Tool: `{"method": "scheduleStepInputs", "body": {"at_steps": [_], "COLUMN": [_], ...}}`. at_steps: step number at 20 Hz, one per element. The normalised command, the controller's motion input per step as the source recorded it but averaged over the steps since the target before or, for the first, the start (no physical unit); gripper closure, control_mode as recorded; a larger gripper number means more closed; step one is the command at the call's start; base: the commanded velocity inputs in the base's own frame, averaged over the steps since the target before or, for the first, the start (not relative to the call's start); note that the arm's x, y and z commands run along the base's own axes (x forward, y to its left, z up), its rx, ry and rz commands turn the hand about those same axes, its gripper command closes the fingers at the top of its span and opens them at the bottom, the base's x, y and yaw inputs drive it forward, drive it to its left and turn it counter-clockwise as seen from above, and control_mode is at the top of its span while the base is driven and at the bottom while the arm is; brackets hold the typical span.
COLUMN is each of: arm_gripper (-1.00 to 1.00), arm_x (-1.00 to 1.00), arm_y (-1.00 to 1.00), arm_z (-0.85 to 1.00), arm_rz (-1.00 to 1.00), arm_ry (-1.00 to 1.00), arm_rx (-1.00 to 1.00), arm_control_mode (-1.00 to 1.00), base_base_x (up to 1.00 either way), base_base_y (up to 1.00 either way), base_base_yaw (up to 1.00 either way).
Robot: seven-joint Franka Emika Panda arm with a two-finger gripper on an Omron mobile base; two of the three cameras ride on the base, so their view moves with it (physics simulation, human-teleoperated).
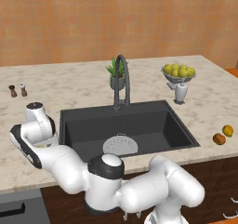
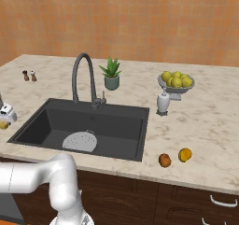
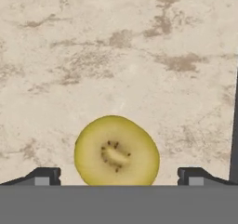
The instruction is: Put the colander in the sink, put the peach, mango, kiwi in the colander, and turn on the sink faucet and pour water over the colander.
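Observation:
My gripper (image 3: 118,177) hangs open over the counter left of the sink (image 1: 155,125), pointing down. A cut kiwi (image 3: 116,151), yellow-green with dark seeds, lies between the two fingertips (image 3: 44,175), apart from both. From the base the kiwi (image 2: 3,124) is a small yellow spot under the hand. The pale round colander (image 1: 120,145) rests on the sink floor, below the dark gooseneck sink faucet (image 1: 122,79). On the counter right of the sink lie the reddish-brown peach (image 1: 219,138) and the orange-yellow mango (image 1: 228,130).
A footed glass bowl of yellow-green fruit (image 1: 178,72) and a small white jar (image 1: 180,93) stand behind the sink's right corner. A potted plant (image 1: 117,74) stands behind the faucet. Two small shakers (image 1: 16,90) are at the far left. Drawers (image 2: 219,200) run under the counter's front edge.

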Motion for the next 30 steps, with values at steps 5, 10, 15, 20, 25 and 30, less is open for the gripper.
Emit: {"method": "scheduleStepInputs", "body": {"at_steps": [5,10,15,20,25,30], "arm_gripper": [-1.0,-1.0,1.0,1.0,1.0,1.0], "arm_x": [0.07,0.11,0.01,-0.01,0.0,0.03], "arm_y": [0.12,0.16,-0.03,-0.62,-1.0,-0.96], "arm_z": [-0.44,-0.48,-0.32,0.26,0.74,0.5], "arm_rz": [0.12,0.12,0.07,-0.18,-0.43,-0.59], "arm_ry": [0.0,-0.02,-0.09,-0.05,0.0,0.01], "arm_rx": [-0.01,-0.01,0.0,0.06,0.19,0.09], "arm_control_mode": [-1.0,-1.0,-1.0,-1.0,-1.0,-1.0], "base_base_x": [0.0,0.0,0.0,0.0,0.0,0.0], "base_base_y": [0.0,0.0,0.0,0.0,0.0,0.0], "base_base_yaw": [0.0,0.0,0.0,0.0,0.0,0.0]}}
